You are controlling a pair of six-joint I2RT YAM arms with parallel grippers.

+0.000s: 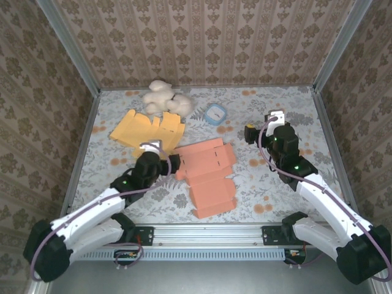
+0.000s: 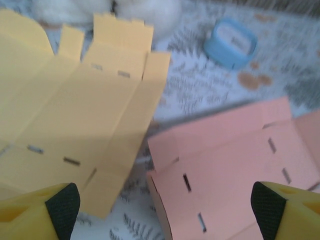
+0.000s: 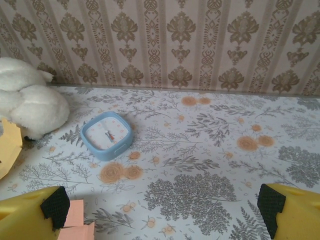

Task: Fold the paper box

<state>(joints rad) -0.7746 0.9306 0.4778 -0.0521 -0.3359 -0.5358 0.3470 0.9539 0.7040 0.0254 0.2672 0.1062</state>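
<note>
- Table (image 1: 275,184): floral-print top, patterned walls on three sides. Both arms are mounted at the near edge.
- Left arm (image 1: 98,211): reaches in toward the middle of the table. Left gripper (image 1: 174,162) (image 2: 165,210) is well above the gap where the two card sheets meet, jaws wide apart with nothing between them. From the wrist view, one fingertip sits over the yellow sheet's near edge and the other over the pink sheet.
- Right arm (image 1: 324,196): extends along the right side. Right gripper (image 1: 260,128) (image 3: 162,210) is over bare table, well apart from the pink sheet, jaws spread wide and empty. It faces the back wall.
- Pink paper box (image 1: 208,174) (image 2: 235,160): unfolded blank, centre of the table, mostly flat, with slots and creases visible. The flap on its left edge looks slightly raised. Its upper left corner is just beside the left gripper.
- Yellow paper box (image 1: 147,128) (image 2: 75,115): second unfolded blank, lying flat to the left of and behind the pink one. Their near corners almost meet.
- White plush toy (image 1: 165,98) (image 3: 30,107): near the back wall, touching or just behind the yellow sheet's far edge.
- Blue clock (image 1: 215,114) (image 2: 231,42) (image 3: 106,135): small, rounded-square, lying face up just right of the plush and behind the pink sheet.
</note>
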